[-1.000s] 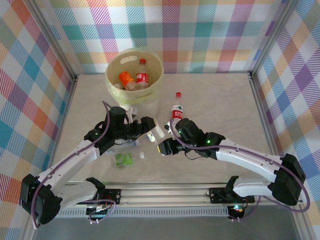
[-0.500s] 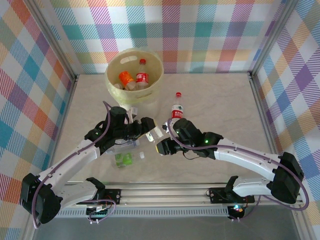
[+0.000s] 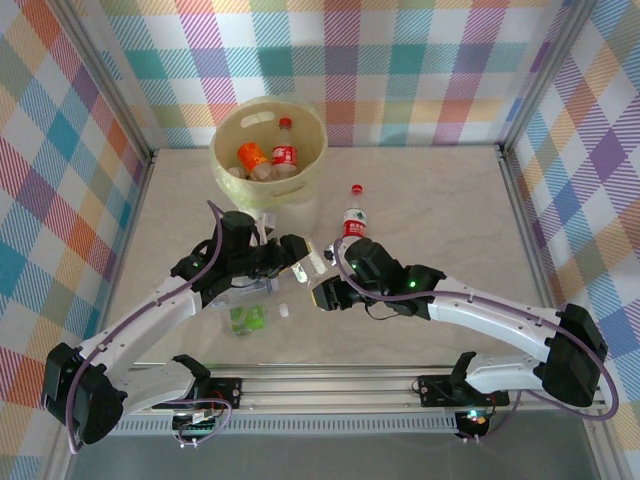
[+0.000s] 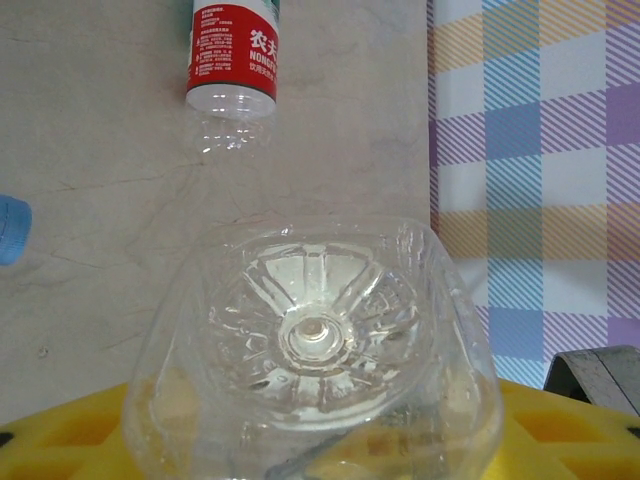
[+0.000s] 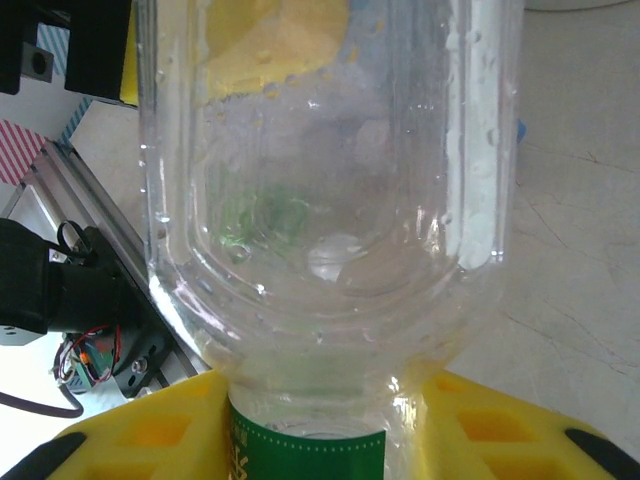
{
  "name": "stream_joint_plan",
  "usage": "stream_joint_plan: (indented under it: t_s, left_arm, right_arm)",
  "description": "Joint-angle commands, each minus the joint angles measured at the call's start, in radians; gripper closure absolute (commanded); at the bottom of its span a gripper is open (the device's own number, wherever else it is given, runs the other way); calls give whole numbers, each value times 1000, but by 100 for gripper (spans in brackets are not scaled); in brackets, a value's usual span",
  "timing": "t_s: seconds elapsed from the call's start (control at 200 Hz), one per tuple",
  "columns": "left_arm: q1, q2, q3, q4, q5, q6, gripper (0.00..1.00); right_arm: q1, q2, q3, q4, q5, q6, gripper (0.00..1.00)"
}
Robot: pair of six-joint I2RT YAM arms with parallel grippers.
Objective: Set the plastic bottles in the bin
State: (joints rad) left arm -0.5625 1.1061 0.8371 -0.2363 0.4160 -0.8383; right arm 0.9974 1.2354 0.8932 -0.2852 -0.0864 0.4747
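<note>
While right tool (image 3: 322, 294) grips green-label bottle (image 5: 320, 200) | red-label bottle (image 4: 232, 50): "NONGF"

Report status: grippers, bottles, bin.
Right gripper shut on clear green-labelled plastic bottle. Left gripper around clear bottle base, grip unclear. Round pale yellow plastic bin unobstructed.
</note>
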Motion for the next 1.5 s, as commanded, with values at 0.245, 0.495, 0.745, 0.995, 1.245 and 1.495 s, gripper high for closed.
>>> stream_joint_plan:
  t_s: [0.245, 0.495, 0.745, 0.995, 1.245, 1.495]
  left_arm:
    - [16, -7, 193, -146, -46, 103, 44]
    - [100, 86, 496, -285, -27, 229, 44]
    - [221, 283, 892, -383, -25, 322, 43]
    - [338, 522, 1184, -426, -27, 345, 43]
    - [421, 681, 1275, -443, -4, 342, 42]
    - [445, 756, 1267, -477, 59, 363, 36]
  right_arm:
    - [11, -66, -7, 5, 41, -37, 27]
    - [12, -190, -53, -35, 99, -43, 15]
    - [11, -232, -36, -93, 157, -44, 2]
    - [11, -248, -31, -121, 189, -33, 1]
    - [11, -265, -20, -147, 223, -27, 1]
    - [11, -211, -1, -172, 329, 7, 3]
